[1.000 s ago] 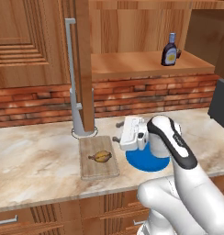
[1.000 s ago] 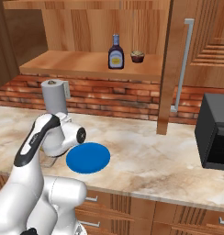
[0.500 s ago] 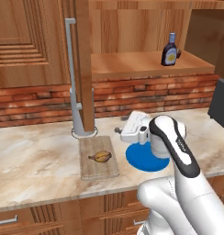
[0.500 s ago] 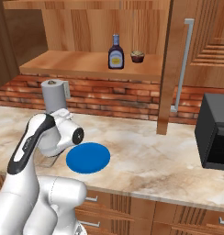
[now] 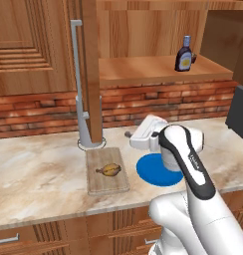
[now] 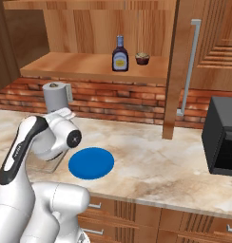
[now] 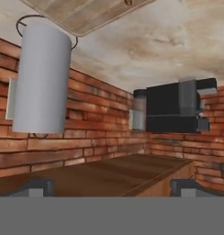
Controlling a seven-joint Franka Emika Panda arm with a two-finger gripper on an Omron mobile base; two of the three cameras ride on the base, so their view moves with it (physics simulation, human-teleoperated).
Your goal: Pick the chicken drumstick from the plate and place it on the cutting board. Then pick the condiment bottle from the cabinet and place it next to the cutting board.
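Above marble counter (image 5: 39, 174), arm bends over blue plate (image 5: 151, 169); hand (image 7: 111, 186) spread, empty, facing brick wall.

The chicken drumstick (image 5: 109, 170) lies on the cutting board (image 5: 106, 182), which sits on the counter (image 5: 39, 174) just in front of the paper-towel holder (image 5: 89, 130); the plate (image 5: 152, 171) lies to the board's right, close but apart. Above, the condiment bottle (image 6: 120, 54) stands on the cabinet (image 6: 84, 64) shelf with a cupcake (image 6: 142, 59) just beside it. A microwave (image 6: 223, 137) sits at the counter's far right.
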